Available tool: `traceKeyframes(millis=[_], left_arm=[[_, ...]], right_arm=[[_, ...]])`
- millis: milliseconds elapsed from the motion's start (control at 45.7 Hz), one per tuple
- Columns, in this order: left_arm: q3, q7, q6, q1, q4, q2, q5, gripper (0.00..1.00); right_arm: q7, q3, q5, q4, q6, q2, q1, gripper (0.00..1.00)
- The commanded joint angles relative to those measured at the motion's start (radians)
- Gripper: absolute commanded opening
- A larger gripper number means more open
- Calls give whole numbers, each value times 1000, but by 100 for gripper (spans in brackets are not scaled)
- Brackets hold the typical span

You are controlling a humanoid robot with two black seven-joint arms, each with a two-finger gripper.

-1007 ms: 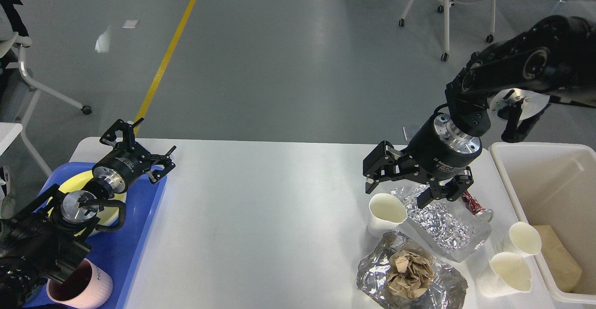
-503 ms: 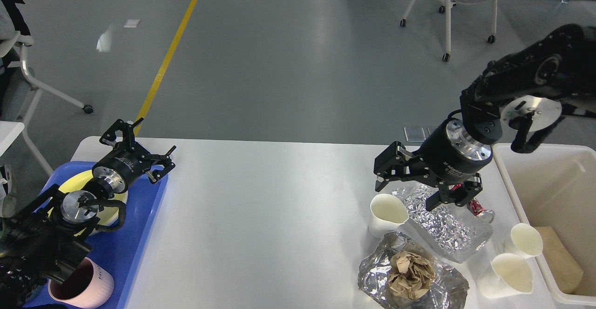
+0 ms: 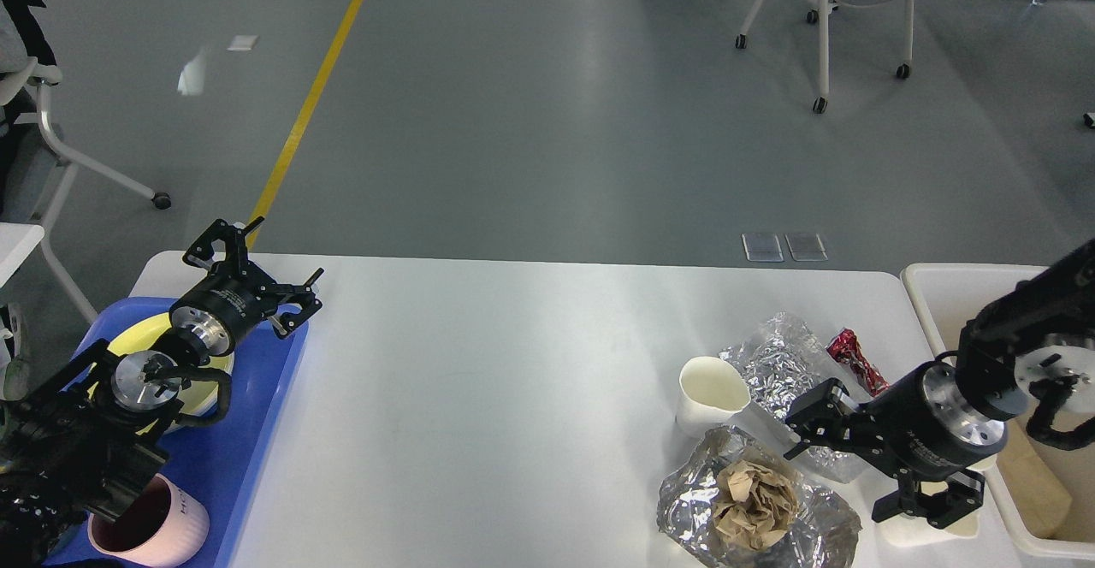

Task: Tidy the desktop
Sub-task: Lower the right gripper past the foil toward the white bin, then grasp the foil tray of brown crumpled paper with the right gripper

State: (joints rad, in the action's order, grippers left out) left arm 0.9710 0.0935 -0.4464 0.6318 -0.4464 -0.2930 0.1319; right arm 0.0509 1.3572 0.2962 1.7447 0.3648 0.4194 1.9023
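The white desktop (image 3: 513, 397) carries litter at its right end: a white paper cup (image 3: 710, 390), a crumpled foil sheet (image 3: 774, 358), a red crushed can (image 3: 854, 360), and a foil piece holding a brown paper ball (image 3: 753, 499). My right gripper (image 3: 838, 481) is open and well above the table's front right. It is just right of the brown paper ball and partly covers another white cup (image 3: 928, 529). My left gripper (image 3: 275, 262) is open and empty above the far corner of the blue tray (image 3: 257, 431).
The tray holds a yellow plate (image 3: 150, 333) and a pink mug (image 3: 154, 534). A cream bin (image 3: 937, 290) stands off the right end with brown paper (image 3: 1031, 478) inside. Wheeled chairs stand on the floor beyond the table.
My right gripper has dropped from above the foil sheet to the front right, covering the two right-hand cups. The red can now shows more. My left arm has not moved.
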Motion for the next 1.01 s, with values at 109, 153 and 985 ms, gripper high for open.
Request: traceKeyframes(millis=[109, 153, 985], left_arm=[[0, 0, 0, 0, 0, 0, 0, 100], [0, 0, 0, 0, 0, 0, 0, 100], [0, 0, 0, 0, 0, 0, 0, 100]], right_arm=[[12, -59, -5, -4, -204, 121, -317, 100], [21, -96, -5, -8, -242, 127, -371, 100], [218, -308, -14, -106, -549, 78, -710, 0]])
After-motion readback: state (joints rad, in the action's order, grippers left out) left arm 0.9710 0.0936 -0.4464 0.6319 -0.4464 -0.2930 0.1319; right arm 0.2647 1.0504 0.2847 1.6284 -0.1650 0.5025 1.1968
